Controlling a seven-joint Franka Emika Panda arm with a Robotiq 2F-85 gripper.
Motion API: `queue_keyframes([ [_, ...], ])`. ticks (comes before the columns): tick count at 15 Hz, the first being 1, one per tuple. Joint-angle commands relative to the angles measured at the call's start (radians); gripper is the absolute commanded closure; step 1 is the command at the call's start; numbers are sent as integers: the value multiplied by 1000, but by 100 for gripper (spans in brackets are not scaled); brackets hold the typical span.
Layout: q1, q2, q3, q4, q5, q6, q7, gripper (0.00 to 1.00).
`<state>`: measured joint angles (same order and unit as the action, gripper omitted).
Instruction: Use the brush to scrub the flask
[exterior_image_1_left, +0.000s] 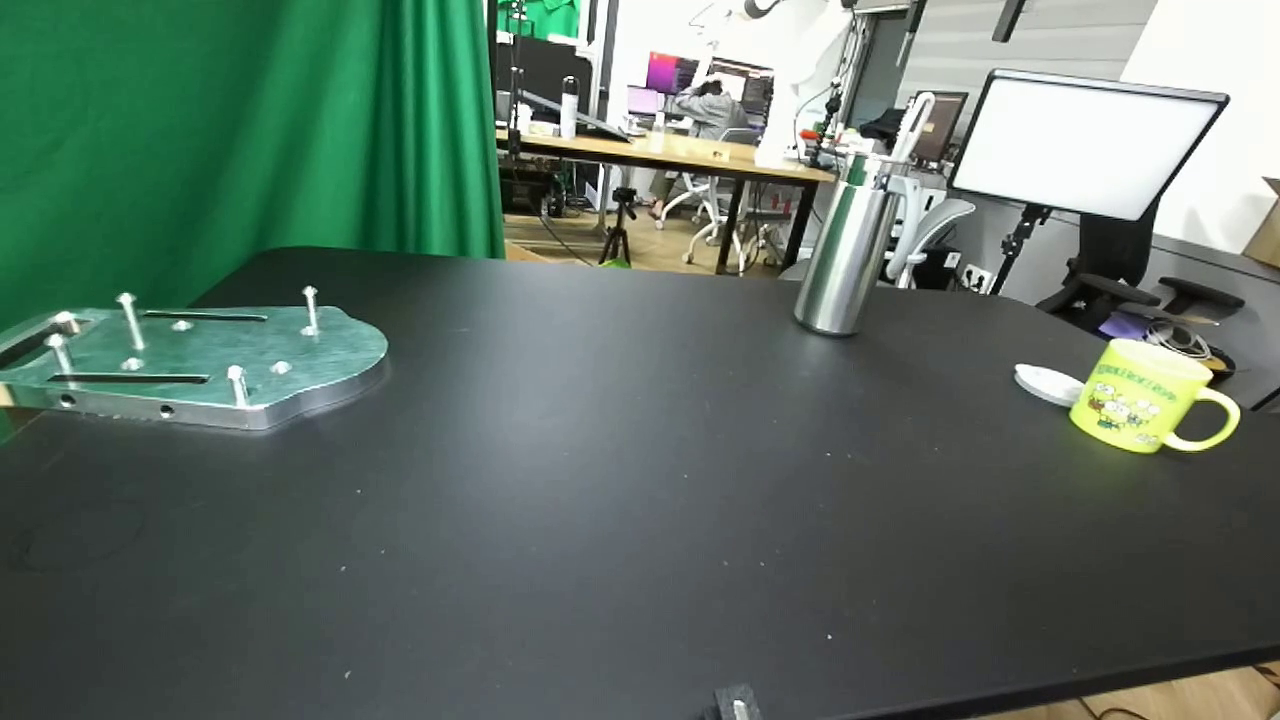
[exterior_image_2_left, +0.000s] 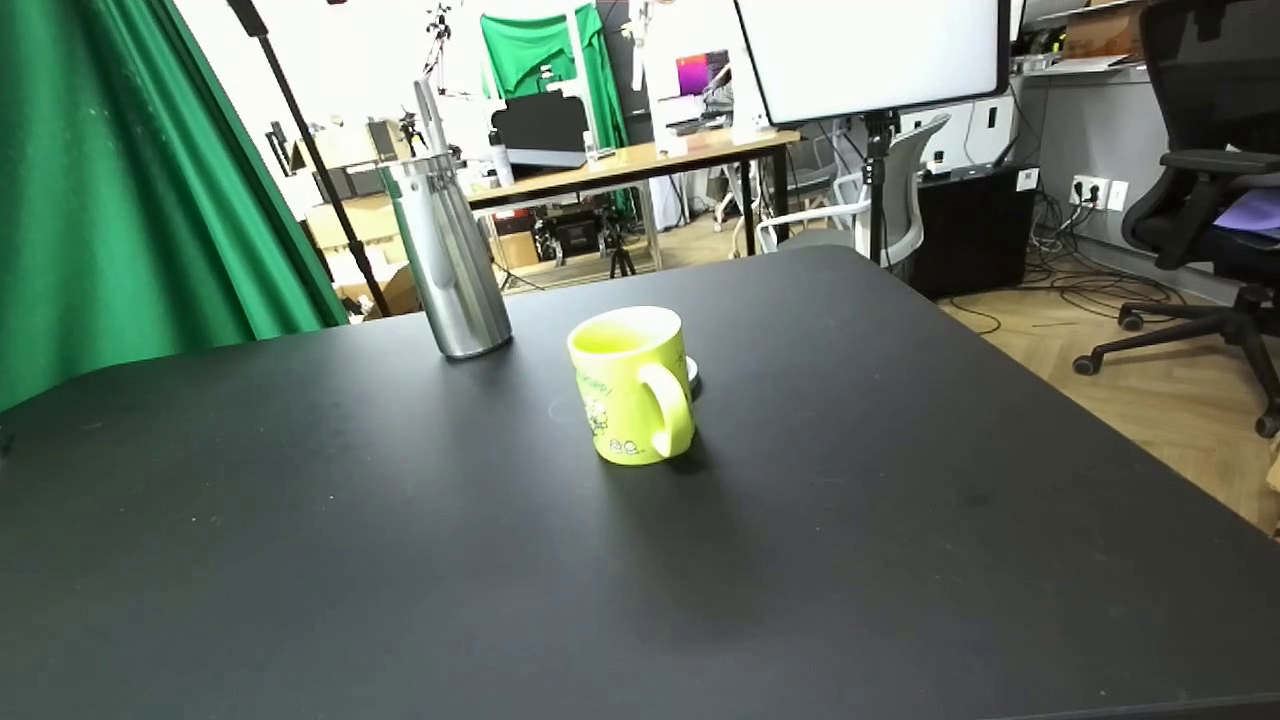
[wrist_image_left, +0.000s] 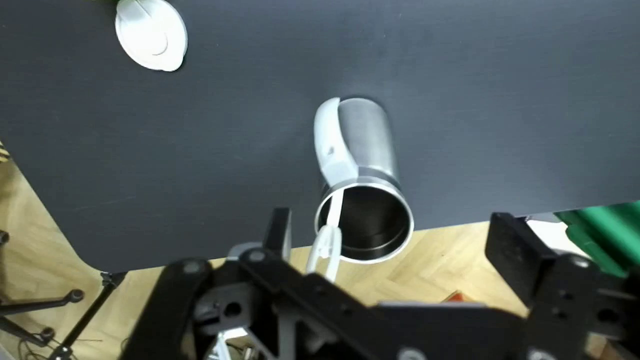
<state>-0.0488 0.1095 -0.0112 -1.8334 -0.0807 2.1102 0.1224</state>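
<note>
The flask is a tall shiny silver cylinder with a pale handle. It stands upright in both exterior views (exterior_image_1_left: 840, 265) (exterior_image_2_left: 455, 265) and in the wrist view (wrist_image_left: 370, 132), its open mouth facing the camera. The white brush (wrist_image_left: 325, 245) leans inside the flask, its looped handle sticking out over the rim; its handle also shows in both exterior views (exterior_image_1_left: 915, 125) (exterior_image_2_left: 430, 118). Its lower end is hidden in the flask. My gripper (wrist_image_left: 392, 232) is open, fingers wide apart with nothing held. The brush handle shows between them, nearer the left finger, partly hidden by the linkage.
A yellow-green mug (exterior_image_1_left: 1140, 395) (exterior_image_2_left: 625, 400) stands upright beside a white lid (exterior_image_1_left: 1048, 384) (wrist_image_left: 152, 35). A metal plate with upright bolts (exterior_image_1_left: 200, 365) lies at the table's left side. The flask stands near an edge of the black table (wrist_image_left: 225, 125). A green curtain (exterior_image_1_left: 250, 130) hangs behind.
</note>
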Motion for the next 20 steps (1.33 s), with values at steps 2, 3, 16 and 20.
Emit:
queue_keyframes([
  [2,10,203,-47,306,10,-100,196,0],
  [3,16,237,-55,360,7,-125,241,0],
  [16,46,276,-79,381,10,-146,391,0],
  [20,67,283,-99,380,24,-173,583,0],
])
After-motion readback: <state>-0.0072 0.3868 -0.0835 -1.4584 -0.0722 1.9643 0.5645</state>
